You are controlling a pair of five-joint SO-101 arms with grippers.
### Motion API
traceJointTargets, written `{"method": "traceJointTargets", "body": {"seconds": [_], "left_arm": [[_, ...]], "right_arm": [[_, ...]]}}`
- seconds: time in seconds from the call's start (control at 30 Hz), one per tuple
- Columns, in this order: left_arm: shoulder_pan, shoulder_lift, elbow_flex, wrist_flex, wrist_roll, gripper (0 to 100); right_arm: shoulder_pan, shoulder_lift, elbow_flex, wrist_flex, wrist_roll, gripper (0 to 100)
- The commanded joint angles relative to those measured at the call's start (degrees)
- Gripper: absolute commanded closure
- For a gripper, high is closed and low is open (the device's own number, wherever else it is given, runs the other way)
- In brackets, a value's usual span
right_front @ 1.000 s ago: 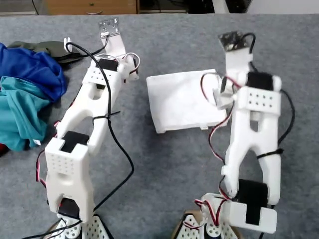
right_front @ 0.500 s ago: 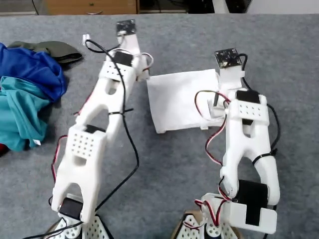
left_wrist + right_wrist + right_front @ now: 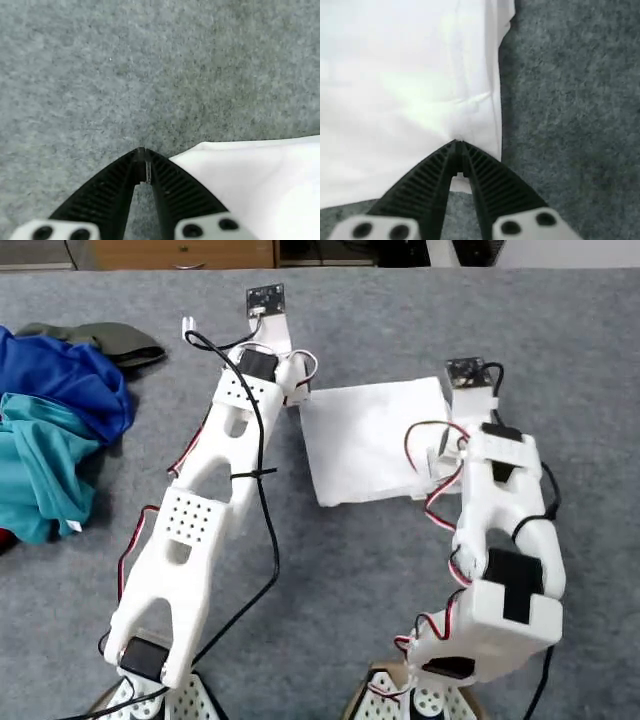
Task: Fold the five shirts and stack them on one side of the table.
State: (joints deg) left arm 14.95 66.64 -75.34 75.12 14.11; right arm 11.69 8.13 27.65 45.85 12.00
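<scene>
The left arm (image 3: 215, 470) has swung away from the coloured pile at the left edge of the table (image 3: 330, 580) and now stretches toward the middle. Its end has come to the far left corner of the white shirt (image 3: 365, 440). The right arm (image 3: 495, 490) has lowered its end, which is still over the right side of the shirt.

In the left wrist view, the left gripper (image 3: 141, 161) has its two black fingers brought together, with only a thin slit between the tips. Nothing is held between them. The tips are over the grey table cover, just beside the corner of the white shirt but not on it.

In the right wrist view, the right gripper (image 3: 458, 149) is also closed to a thin slit. Its tips rest on the white shirt, near the shirt's right border, where the grey cover begins. Small creases in the cloth run toward the tips, but I cannot tell if any cloth is pinched between them.

The white shirt lies folded to a flat rectangle in the middle of the table, between the two arms. At the left edge lie a blue shirt (image 3: 60, 380) and a teal shirt (image 3: 40, 475), both crumpled and touching each other. An olive shirt (image 3: 115, 340) lies just behind them, toward the far left corner.
</scene>
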Motion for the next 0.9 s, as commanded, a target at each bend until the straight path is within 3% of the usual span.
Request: {"method": "traceJointTargets", "body": {"seconds": [0.0,0.17,0.27,0.5,0.87], "left_arm": [[0.7,-1.0,-8.7,4.7,0.4,98],[1.7,-1.1,-20.2,13.5,0.4,98],[4.2,-1.1,-20.0,14.6,0.3,98],[7.5,-0.5,-7.9,5.0,0.3,98],[4.0,0.3,1.1,-3.2,0.6,98]], "right_arm": [[1.3,0.2,-2.5,0.4,-0.2,99.5],[1.3,0.4,-2.5,0.4,-0.1,99.5],[1.3,0.4,-2.5,0.3,0.0,99.5],[1.3,0.1,-2.5,0.2,0.1,99.5],[1.1,-6.4,0.7,-0.7,0.5,99.5]]}}
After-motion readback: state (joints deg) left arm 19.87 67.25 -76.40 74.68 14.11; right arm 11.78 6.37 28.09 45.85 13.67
